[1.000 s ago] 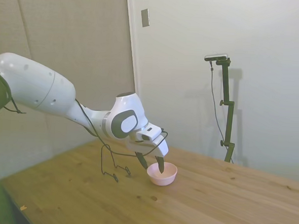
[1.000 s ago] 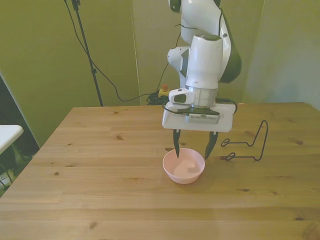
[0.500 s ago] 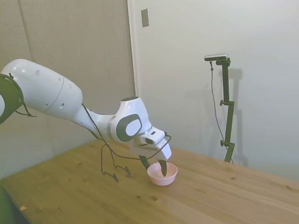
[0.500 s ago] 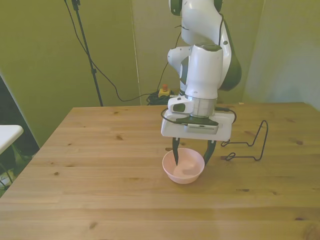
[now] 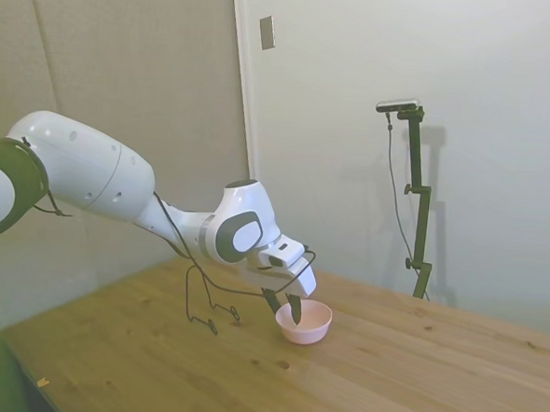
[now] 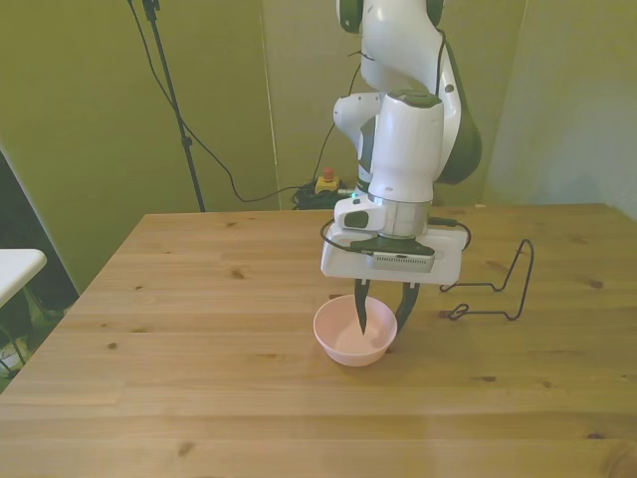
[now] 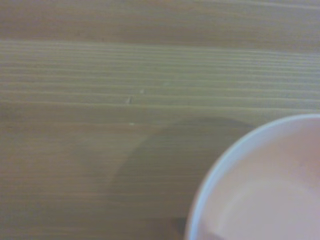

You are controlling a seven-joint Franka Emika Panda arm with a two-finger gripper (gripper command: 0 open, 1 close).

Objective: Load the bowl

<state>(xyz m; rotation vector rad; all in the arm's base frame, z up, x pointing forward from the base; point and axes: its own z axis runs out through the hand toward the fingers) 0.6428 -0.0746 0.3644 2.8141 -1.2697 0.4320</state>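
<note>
- I see the pale pink bowl [image 6: 353, 335] sitting upright on the wooden table [image 6: 199, 398], a little right of centre and in the lower half of the front view; in the side view the bowl [image 5: 305, 324] is just below the middle of the frame.
- My gripper [image 6: 382, 317] comes down onto the bowl's rim on the front view's right side.
- One dark finger [image 6: 362, 311] reaches inside the bowl, the other stands just outside its wall, so the jaws straddle the rim, partly narrowed but still well apart; I cannot tell whether they are pressing on the wall.
- In the side view the gripper [image 5: 287, 307] is tilted, its tips at the bowl's left edge.
- The thin black wire rack [image 6: 495, 287] stands at the right of the front view, near the bowl but apart from it.
- In the wrist view I get a blurred arc of the bowl [image 7: 260, 190] with its shadow on the wood grain beside it.
</note>
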